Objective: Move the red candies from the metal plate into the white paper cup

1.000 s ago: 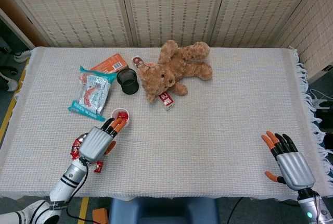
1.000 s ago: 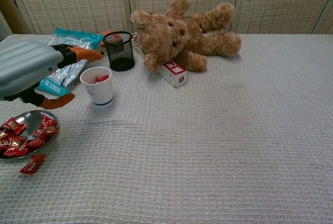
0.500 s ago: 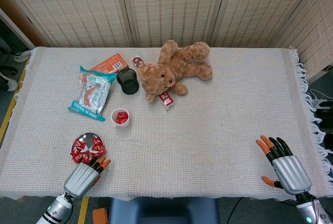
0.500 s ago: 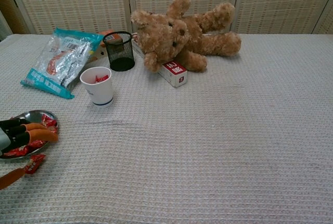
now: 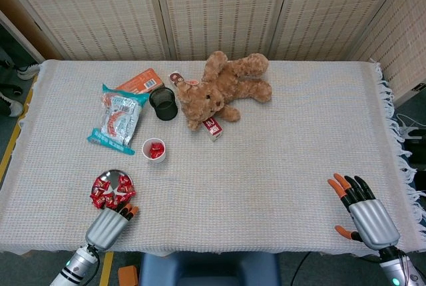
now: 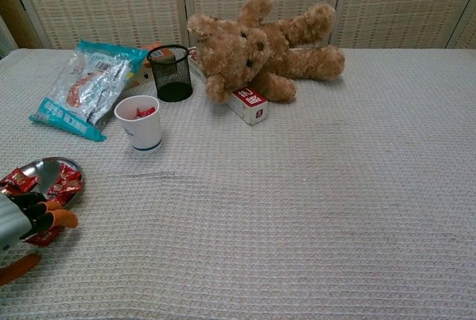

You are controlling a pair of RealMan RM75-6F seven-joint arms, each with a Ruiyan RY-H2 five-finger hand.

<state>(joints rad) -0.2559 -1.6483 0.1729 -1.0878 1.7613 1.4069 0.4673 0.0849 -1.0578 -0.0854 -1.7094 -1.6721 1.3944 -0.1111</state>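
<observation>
The left hand [image 5: 108, 224], grey-shelled with black fingers tipped in orange, sits at the near left edge of the table [image 5: 279, 166]. Its fingertips [image 6: 58, 218] reach the near rim of the metal plate [image 5: 117, 178]. Whether it pinches a candy there I cannot tell, since the fingers cover that spot in both views. The plate is a shallow, shiny round dish just ahead of the hand, heaped with red candies [image 5: 103, 189] in crinkled foil wrappers.

Further ahead of the hand and slightly to its right stands the white paper cup [image 6: 139, 122], a plain tapered cylinder with a dark band at its foot and a few red candies inside. Beyond the cup, to the left, lies a glossy clear-and-teal snack bag [image 5: 117, 118], flat and crumpled. An orange packet [image 5: 140, 80] lies past it. A black wire-mesh pen cup [image 6: 170, 72] stands upright next to the bag.

Right of the mesh cup sprawls a shaggy brown teddy bear [image 5: 225, 90]. A small red-and-white box [image 6: 249, 104] lies against its front. The table wears a pale waffle-weave cloth with a fringed right edge.

Well apart, at the near right corner, the right hand [image 5: 368, 214] rests with fingers spread and its thumb out, holding nothing.
</observation>
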